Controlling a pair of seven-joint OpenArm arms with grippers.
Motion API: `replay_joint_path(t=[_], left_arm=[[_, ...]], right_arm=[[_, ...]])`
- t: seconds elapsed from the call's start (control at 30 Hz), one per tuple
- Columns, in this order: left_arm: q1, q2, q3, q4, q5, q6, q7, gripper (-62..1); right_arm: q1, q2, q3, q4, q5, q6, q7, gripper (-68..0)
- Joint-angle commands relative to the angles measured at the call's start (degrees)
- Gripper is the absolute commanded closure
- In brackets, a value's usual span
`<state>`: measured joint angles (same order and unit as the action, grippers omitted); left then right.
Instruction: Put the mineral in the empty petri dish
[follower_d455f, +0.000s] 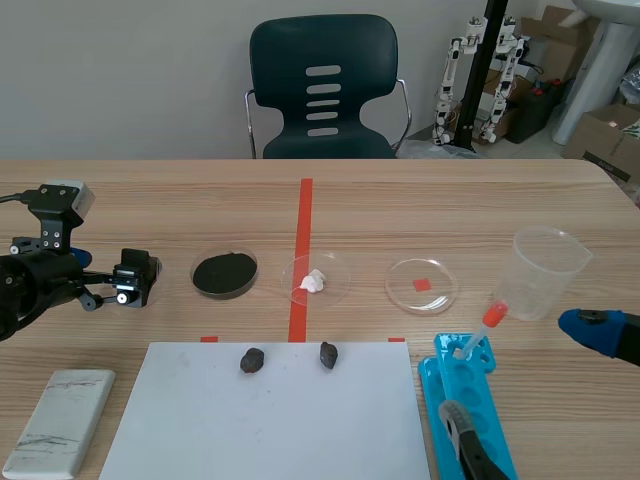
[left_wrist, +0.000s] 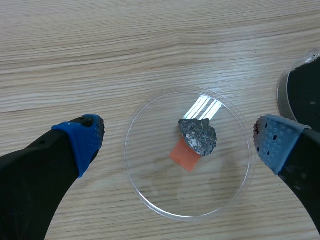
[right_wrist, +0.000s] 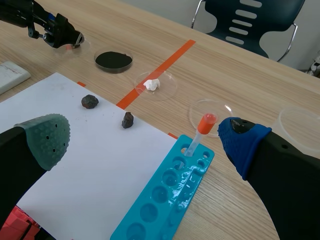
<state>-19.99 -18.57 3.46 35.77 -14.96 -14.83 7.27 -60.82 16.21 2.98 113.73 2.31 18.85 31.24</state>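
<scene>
Count: three dark minerals. Two minerals (follower_d455f: 252, 360) (follower_d455f: 328, 354) lie on the white sheet (follower_d455f: 270, 420). The third mineral (left_wrist: 198, 136) lies inside the petri dish (left_wrist: 145, 190) below my left gripper (left_wrist: 177, 145).

Four dishes in all: that one, the black-powder dish (follower_d455f: 194, 272), the white-lump dish (follower_d455f: 335, 270) and the empty dish (follower_d455f: 440, 290).

Left gripper: fingers spread wide to either side of the petri dish, holding nothing.

Right gripper (right_wrist: 145, 141): fingers wide apart, holding nothing, near the blue well tray (right_wrist: 150, 212).
</scene>
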Motion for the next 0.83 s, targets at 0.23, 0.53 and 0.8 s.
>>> replay_joint_path(t=[0.23, 0.53, 0.8], left_arm=[[-0.81, -0.52, -0.22, 1.4, -0.22, 0.09, -1.07, -62.3], [-0.81, -0.52, -0.22, 1.4, -0.22, 0.09, -1.31, -62.3], [-0.81, -0.52, -0.22, 1.4, -0.24, 0.09, -1.29, -62.3]], right_arm=[[0.02, 0.31, 0.33, 0.61, 0.46, -0.17, 0.83, -62.3], [0.02, 0.31, 0.33, 0.61, 0.46, -0.17, 0.83, -62.3], [0.02, 0.31, 0.33, 0.61, 0.46, -0.17, 0.83, -62.3]])
